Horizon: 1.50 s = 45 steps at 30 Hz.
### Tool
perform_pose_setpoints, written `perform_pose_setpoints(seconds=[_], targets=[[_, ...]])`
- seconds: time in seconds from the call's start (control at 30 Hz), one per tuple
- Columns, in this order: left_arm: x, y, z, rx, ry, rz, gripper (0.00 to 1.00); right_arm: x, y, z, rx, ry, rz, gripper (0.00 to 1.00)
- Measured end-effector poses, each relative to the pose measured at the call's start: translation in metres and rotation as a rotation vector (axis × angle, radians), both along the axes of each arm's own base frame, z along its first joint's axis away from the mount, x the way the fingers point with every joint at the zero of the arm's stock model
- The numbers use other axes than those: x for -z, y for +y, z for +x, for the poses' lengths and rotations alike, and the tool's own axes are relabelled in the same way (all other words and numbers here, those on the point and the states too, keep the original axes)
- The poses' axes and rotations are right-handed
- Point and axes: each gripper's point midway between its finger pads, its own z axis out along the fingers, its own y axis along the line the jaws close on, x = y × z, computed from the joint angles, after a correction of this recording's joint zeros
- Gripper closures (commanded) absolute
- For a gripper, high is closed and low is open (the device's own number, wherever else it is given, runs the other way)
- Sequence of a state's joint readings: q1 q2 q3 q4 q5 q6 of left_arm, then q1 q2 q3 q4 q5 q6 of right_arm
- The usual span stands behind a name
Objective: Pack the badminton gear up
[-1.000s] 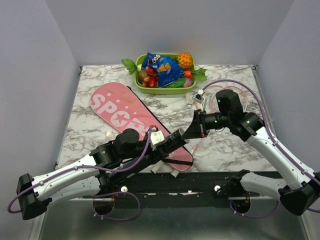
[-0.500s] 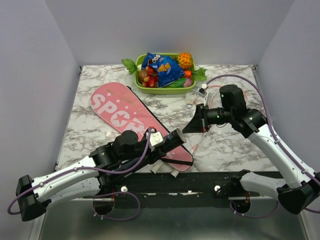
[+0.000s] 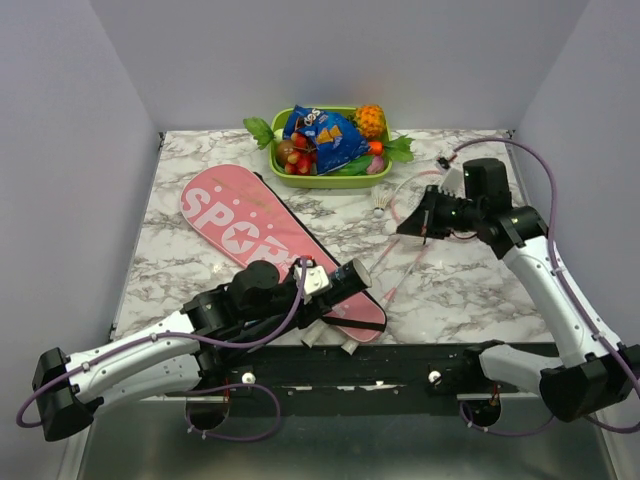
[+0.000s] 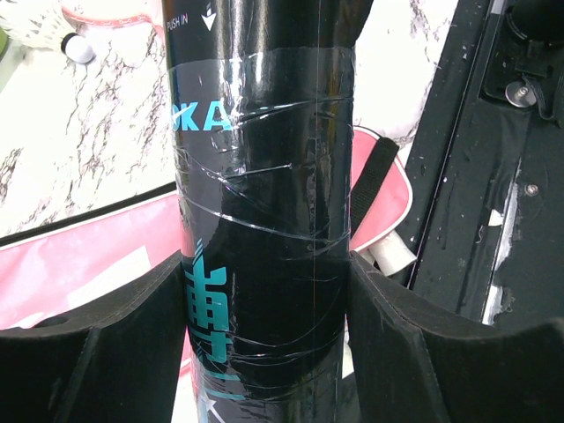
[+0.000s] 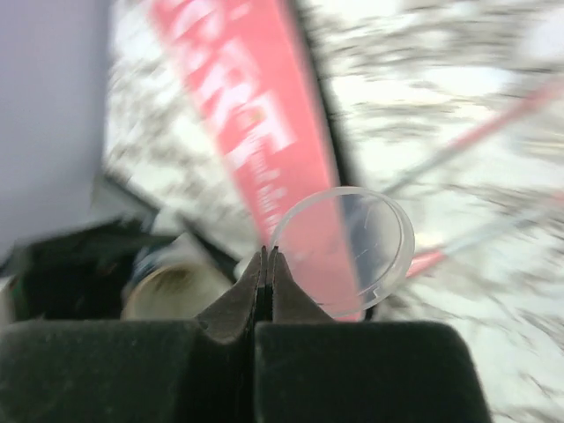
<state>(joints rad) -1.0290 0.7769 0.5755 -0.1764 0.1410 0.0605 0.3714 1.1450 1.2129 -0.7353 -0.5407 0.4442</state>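
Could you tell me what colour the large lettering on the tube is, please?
Teal, on the black tube, clearest in the left wrist view.

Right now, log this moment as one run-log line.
left fingers: gripping black tube | right fingers: shut on clear cap rim | cap: off the tube | tube: above pink bag

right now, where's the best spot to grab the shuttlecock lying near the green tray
Likely from straight above, jaws closing across the narrow part just behind the round cork. The shuttlecock lies on its side on the table, just in front of the green tray, and its wide skirt would probably crush.
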Motion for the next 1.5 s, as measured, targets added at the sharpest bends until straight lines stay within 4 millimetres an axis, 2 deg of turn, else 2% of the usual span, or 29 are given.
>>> perform_pose_setpoints(seconds=[0.03, 0.1, 0.17, 0.23, 0.33, 0.47, 0.57, 0.77, 0.87, 0.9, 1.0, 1.1, 1.17, 1.23, 1.33, 1.4, 1.5], targets=[[0.001, 0.0, 0.0, 0.001, -0.001, 0.004, 1.0, 0.012, -0.019, 0.015, 0.096, 0.028, -0.028, 0.99], [0.002, 0.0, 0.001, 0.0, 0.001, 0.01, 1.0, 0.034, -0.051, 0.034, 0.253, 0.089, -0.075, 1.0], [0.003, 0.0, 0.002, -0.007, 0.004, 0.019, 1.0, 0.065, -0.09, 0.048, 0.428, 0.171, -0.139, 1.0], [0.002, 0.001, 0.005, -0.023, 0.005, 0.029, 1.0, 0.092, -0.118, 0.052, 0.561, 0.24, -0.209, 0.99], [-0.001, 0.003, 0.012, -0.064, 0.001, 0.042, 1.0, 0.125, -0.149, 0.051, 0.712, 0.321, -0.303, 1.0], [-0.007, 0.005, 0.023, -0.125, -0.015, 0.049, 1.0, 0.166, -0.183, 0.035, 0.884, 0.419, -0.418, 0.99], [-0.012, 0.006, 0.028, -0.155, -0.021, 0.044, 1.0, 0.19, -0.204, 0.027, 0.974, 0.487, -0.502, 0.99], [-0.021, 0.002, 0.033, -0.173, -0.023, 0.039, 1.0, 0.223, -0.234, 0.021, 1.077, 0.587, -0.629, 0.99], [-0.021, 0.001, 0.034, -0.173, -0.021, 0.043, 1.0, 0.231, -0.243, 0.021, 1.097, 0.606, -0.671, 0.74], [-0.021, 0.001, 0.034, -0.173, -0.021, 0.043, 1.0, 0.232, -0.245, 0.022, 1.102, 0.607, -0.681, 0.6], [-0.022, 0.002, 0.035, -0.177, -0.024, 0.041, 1.0, 0.231, -0.248, 0.029, 1.106, 0.598, -0.695, 0.43], [-0.026, 0.004, 0.035, -0.187, -0.033, 0.031, 1.0, 0.222, -0.249, 0.038, 1.112, 0.566, -0.685, 0.37], [-0.029, 0.005, 0.035, -0.191, -0.039, 0.023, 1.0, 0.21, -0.25, 0.046, 1.11, 0.532, -0.671, 0.37], [-0.03, 0.006, 0.035, -0.193, -0.041, 0.018, 1.0, 0.191, -0.248, 0.057, 1.097, 0.476, -0.645, 0.36], [-0.03, 0.007, 0.036, -0.202, -0.036, 0.017, 1.0, 0.151, -0.239, 0.08, 1.056, 0.37, -0.617, 0.36], [-0.03, 0.008, 0.036, -0.212, -0.033, 0.018, 1.0, 0.12, -0.221, 0.1, 0.994, 0.284, -0.609, 0.36], [-0.03, 0.013, 0.038, -0.233, -0.035, 0.023, 1.0, 0.088, -0.179, 0.126, 0.862, 0.183, -0.624, 0.35]])
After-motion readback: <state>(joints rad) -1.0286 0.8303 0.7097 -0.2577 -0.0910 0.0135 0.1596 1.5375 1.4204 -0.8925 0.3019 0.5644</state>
